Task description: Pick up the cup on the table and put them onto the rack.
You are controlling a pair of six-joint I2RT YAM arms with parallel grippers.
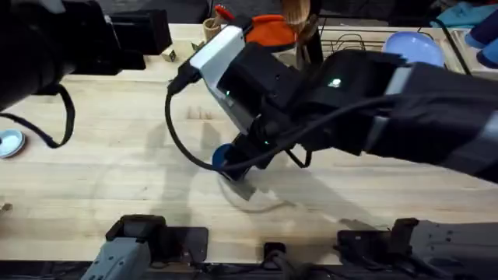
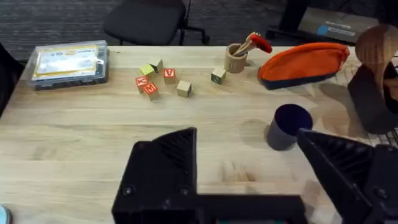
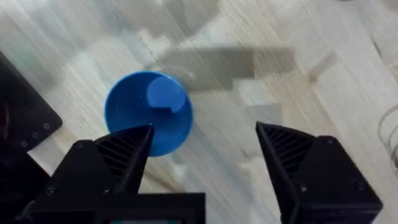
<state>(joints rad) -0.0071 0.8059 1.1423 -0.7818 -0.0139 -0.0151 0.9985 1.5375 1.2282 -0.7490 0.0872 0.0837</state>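
Wooden table (image 1: pixel 117 155): blue cup (image 1: pixel 222 155), rack (image 1: pixel 350 39), letter blocks (image 2: pixel 158 79).

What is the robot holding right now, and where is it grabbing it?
Nothing yet. The right gripper is open above the blue cup, one finger over its rim, not closed on it. The left gripper is open and holds nothing too.
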